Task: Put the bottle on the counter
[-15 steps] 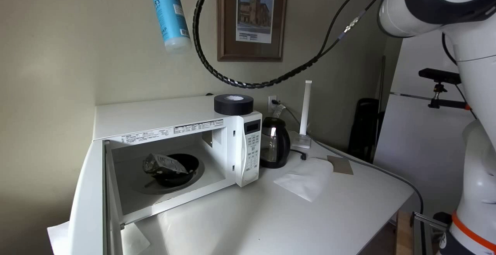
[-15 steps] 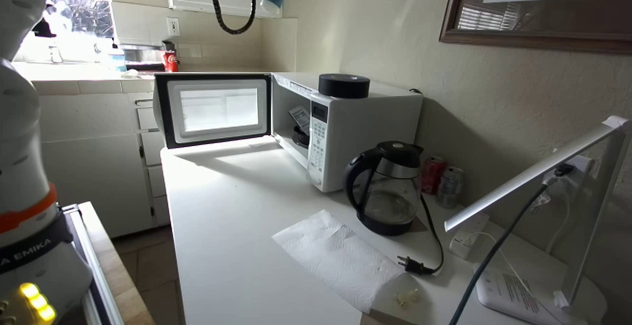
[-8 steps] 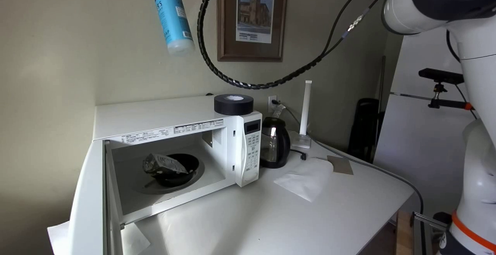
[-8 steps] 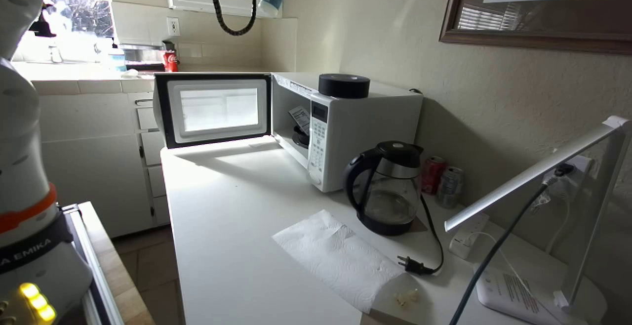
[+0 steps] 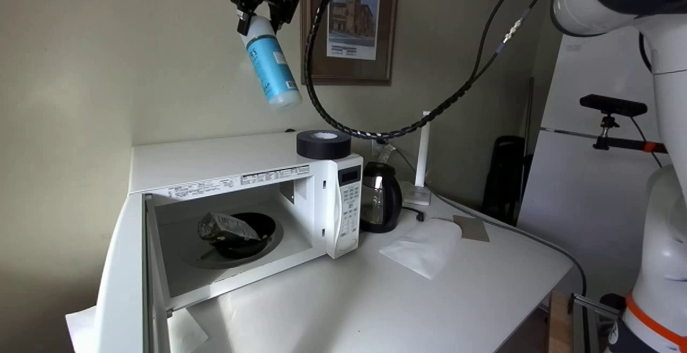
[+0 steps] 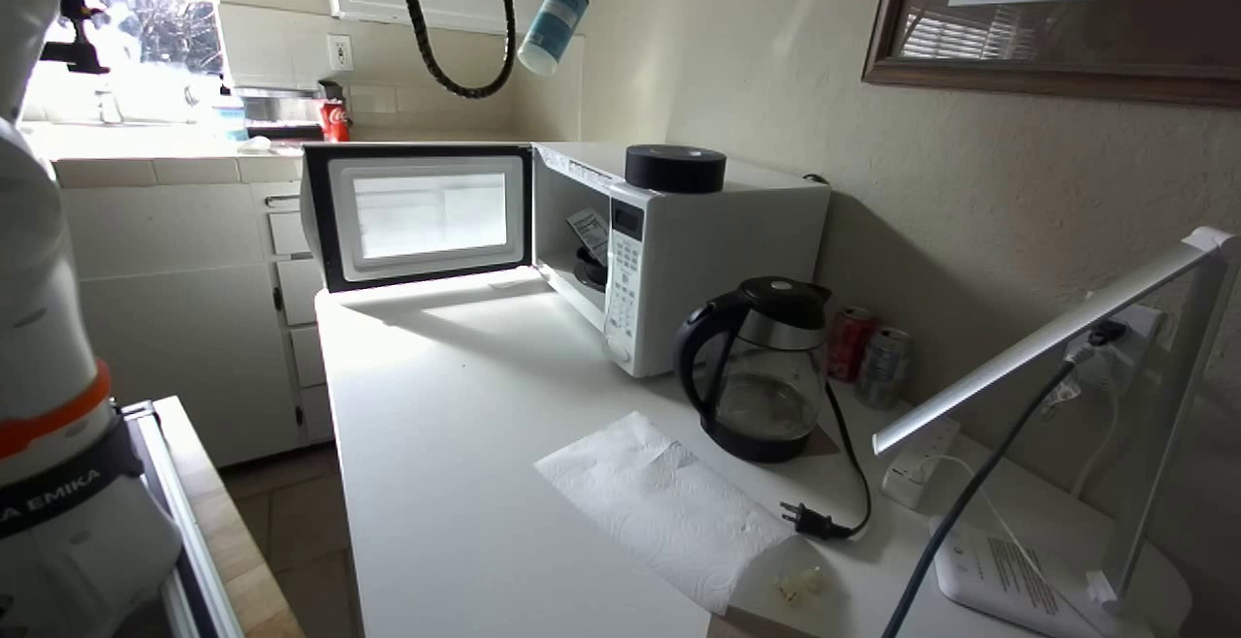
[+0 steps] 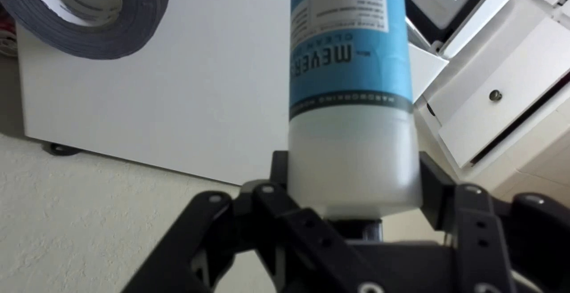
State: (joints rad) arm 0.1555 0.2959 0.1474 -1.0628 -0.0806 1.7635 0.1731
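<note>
Blue bottle (image 5: pixel 271 66), pinched in claw (image 5: pixel 260 24), lower than before

I record my gripper (image 5: pixel 260 21) as black. Bottle (image 5: pixel 272 68): blue, dark lettering, a dark stripe, whitish at both ends. Counter (image 5: pixel 408 299): plain white. Microwave (image 6: pixel 742 245): white. Tape roll (image 5: pixel 323 148): near-black, white core. My arm (image 5: pixel 665 224): white, orange ring (image 5: pixel 655 324). Carafe handle (image 6: pixel 689 357): black.

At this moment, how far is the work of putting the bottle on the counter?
Done: the claw grips the Meyer's bottle. In hand: it hangs tilted in the air, resting on nothing. Remaining: lowering it onto the white counter, then opening the claw.
</note>
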